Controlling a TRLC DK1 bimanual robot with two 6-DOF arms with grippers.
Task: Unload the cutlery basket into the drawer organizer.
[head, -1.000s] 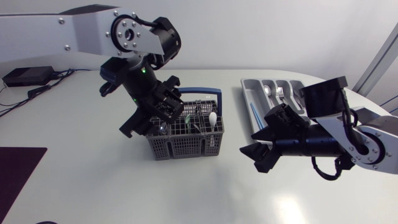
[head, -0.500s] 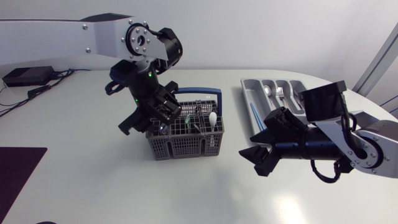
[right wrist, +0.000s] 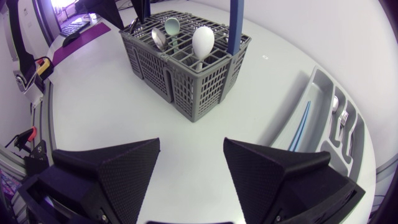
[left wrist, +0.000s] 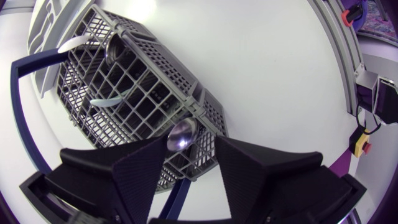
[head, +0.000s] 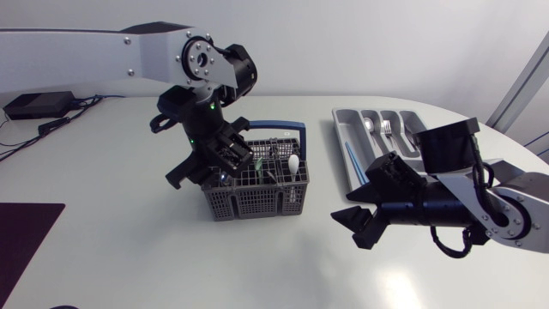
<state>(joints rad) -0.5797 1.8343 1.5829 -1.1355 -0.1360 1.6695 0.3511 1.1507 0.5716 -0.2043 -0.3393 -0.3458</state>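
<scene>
The grey cutlery basket (head: 257,202) with a blue handle stands mid-table, holding a white spoon (head: 293,161) and metal pieces. My left gripper (head: 225,167) hangs over the basket's left end, open. In the left wrist view its fingers straddle the bowl of a metal spoon (left wrist: 181,135) sticking up from the basket (left wrist: 211,113); the spoon lies near one fingertip and clear of the other. My right gripper (head: 356,223) hovers low, right of the basket, open and empty (right wrist: 191,149). The grey drawer organizer (head: 341,129) at the back right holds a spoon, a fork and a blue utensil (head: 353,159).
A black box with cables (head: 39,105) sits at the table's back left. A dark mat (head: 21,236) covers the front left corner. From the right wrist, the basket (right wrist: 186,93) lies ahead and the organizer (right wrist: 314,81) off to one side.
My left gripper's fingers have narrowed around the metal spoon, and that arm's wrist has shifted slightly right. My right arm has drifted a little toward the table's front.
</scene>
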